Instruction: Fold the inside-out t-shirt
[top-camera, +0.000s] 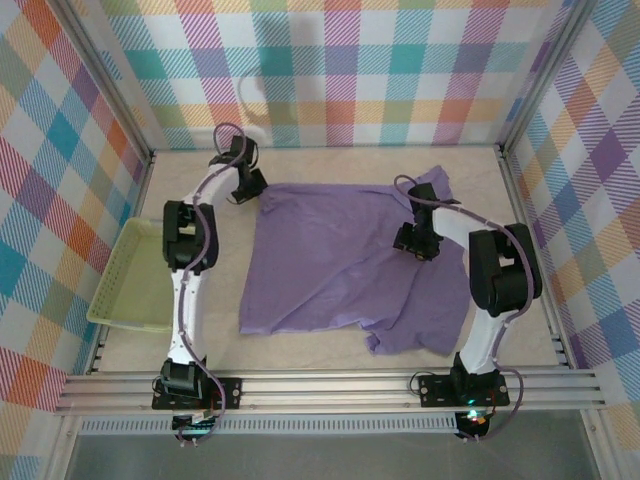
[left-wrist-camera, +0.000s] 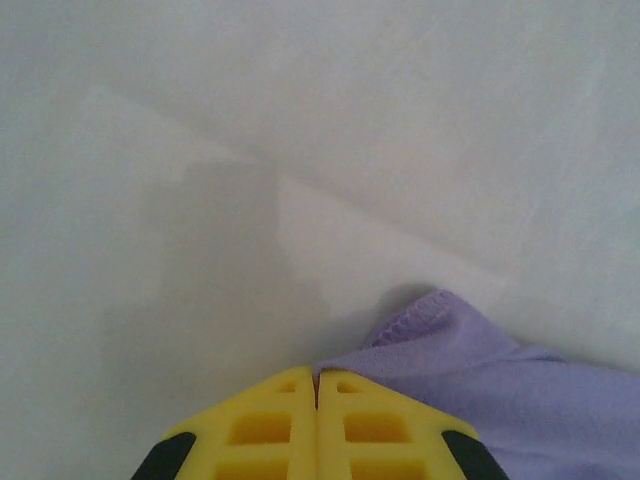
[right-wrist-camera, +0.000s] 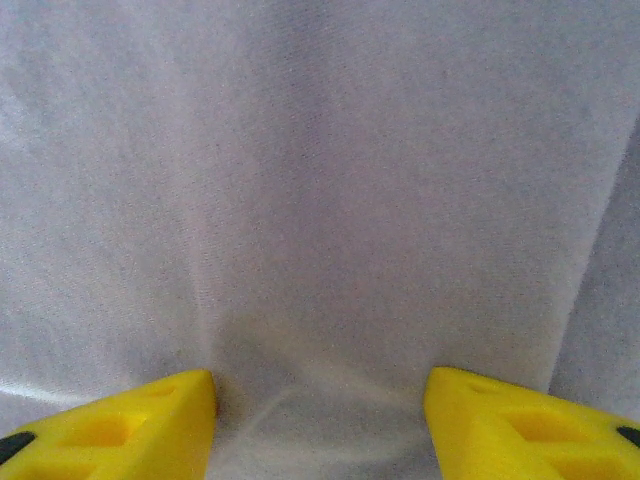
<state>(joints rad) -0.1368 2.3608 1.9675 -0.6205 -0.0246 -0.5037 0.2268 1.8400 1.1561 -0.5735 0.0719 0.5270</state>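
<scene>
While the purple t-shirt (top-camera: 340, 260) lies spread across the middle of the table (top-camera: 330, 165), a little toward its right side, both arms reach down to it. The left gripper (top-camera: 245, 186) sits at the shirt's far left corner. In its wrist view the yellow fingers (left-wrist-camera: 260, 425) are pressed together, and the hemmed corner (left-wrist-camera: 430, 320) seems pinched between their tips, though the contact itself is hidden. The right gripper (top-camera: 415, 243) is over the shirt's right half, its fingers (right-wrist-camera: 150, 420) spread wide with cloth (right-wrist-camera: 320, 200) between them, gripping nothing.
</scene>
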